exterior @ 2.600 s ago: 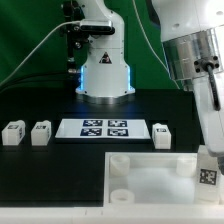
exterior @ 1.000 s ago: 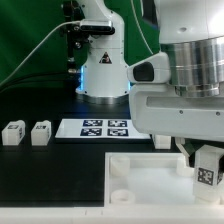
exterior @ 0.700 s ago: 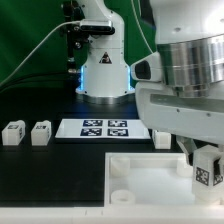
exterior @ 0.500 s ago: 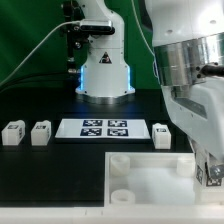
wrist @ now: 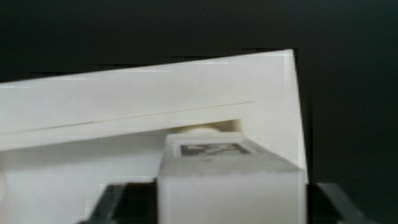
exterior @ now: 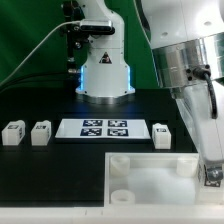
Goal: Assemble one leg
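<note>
Black table (exterior: 40, 170) lies below us; at 9 o'clock two spare legs (exterior: 26, 133) stand, our gripper (wrist: 221, 200) clamps the leg (wrist: 224, 172) over the square piece (exterior: 150, 172).

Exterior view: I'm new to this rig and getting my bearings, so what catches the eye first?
The big arm on the exterior view's right, its gripper holding a tagged leg at the large white recessed piece. Behind lie the marker board and three loose legs: two at the left, one to the board's right.

White parts are set against a black table (exterior: 40, 170).
The leg (wrist: 228, 178) is white with a black-and-white tag; the marker board (exterior: 105, 128) is white with black-patterned tags.
</note>
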Motion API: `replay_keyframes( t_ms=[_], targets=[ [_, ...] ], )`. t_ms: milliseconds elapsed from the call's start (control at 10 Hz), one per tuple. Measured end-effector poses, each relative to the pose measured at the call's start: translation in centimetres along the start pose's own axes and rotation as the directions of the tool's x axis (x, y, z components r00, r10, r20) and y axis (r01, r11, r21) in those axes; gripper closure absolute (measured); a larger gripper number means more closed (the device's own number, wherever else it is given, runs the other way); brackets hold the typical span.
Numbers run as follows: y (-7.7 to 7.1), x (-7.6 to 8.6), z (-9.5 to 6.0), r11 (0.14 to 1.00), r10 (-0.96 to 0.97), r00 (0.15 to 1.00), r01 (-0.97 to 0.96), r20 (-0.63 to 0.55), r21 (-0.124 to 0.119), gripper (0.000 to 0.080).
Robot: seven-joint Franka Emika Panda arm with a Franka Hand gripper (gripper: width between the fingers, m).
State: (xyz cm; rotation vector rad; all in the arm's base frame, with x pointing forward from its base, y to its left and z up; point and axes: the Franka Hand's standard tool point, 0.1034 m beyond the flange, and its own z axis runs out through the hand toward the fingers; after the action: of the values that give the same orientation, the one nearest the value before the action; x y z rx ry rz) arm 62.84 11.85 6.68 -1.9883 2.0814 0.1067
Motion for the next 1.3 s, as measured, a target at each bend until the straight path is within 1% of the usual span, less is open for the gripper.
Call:
replay_keyframes(
  t_ms=[100,200,300,400,500,600,700,800,900,1000,1100,1200,1300],
  targets=[
    [0.5,-0.1,0.2,0.99,-0.139,0.99,0.139,0.009,-0.033,0.0342],
    [0.9,-0.1,0.2,0.93,-0.357,0.934,0.358,0.026,-0.08,0.0197],
    [1.2,-0.5,0.3,0.827,-0.539,0.839,0.543,0.069,-0.148,0.0164],
    [0.9,-0.5,0.3,0.748,-0.644,0.761,0.649,0.084,-0.138,0.0164],
    [1.0,-0.5,0.3,0.672,-0.722,0.684,0.729,0.099,-0.13,0.0152],
    [1.1,-0.5,0.2,0.569,-0.803,0.585,0.81,0.113,-0.142,0.0152],
    [0.9,-0.7,-0.3,0.392,-0.902,0.415,0.904,0.122,-0.172,0.015],
    [0.3,-0.9,-0.8,0.225,-0.96,0.248,0.959,0.126,-0.173,0.015],
    [-0.1,-0.9,-0.8,0.052,-0.989,0.072,0.987,0.126,-0.155,0.015],
    [-0.2,-0.7,-0.6,-0.031,-0.993,-0.014,0.989,0.121,-0.144,0.015],
    [-0.1,-0.7,-0.6,-0.044,-0.992,-0.025,0.989,0.127,-0.141,0.015],
    [-0.1,-0.7,-0.6,0.01,-0.992,0.027,0.989,0.119,-0.147,0.0237],
    [-0.1,-0.7,-0.6,0.04,-0.992,0.058,0.988,0.115,-0.148,0.0237]
  ],
)
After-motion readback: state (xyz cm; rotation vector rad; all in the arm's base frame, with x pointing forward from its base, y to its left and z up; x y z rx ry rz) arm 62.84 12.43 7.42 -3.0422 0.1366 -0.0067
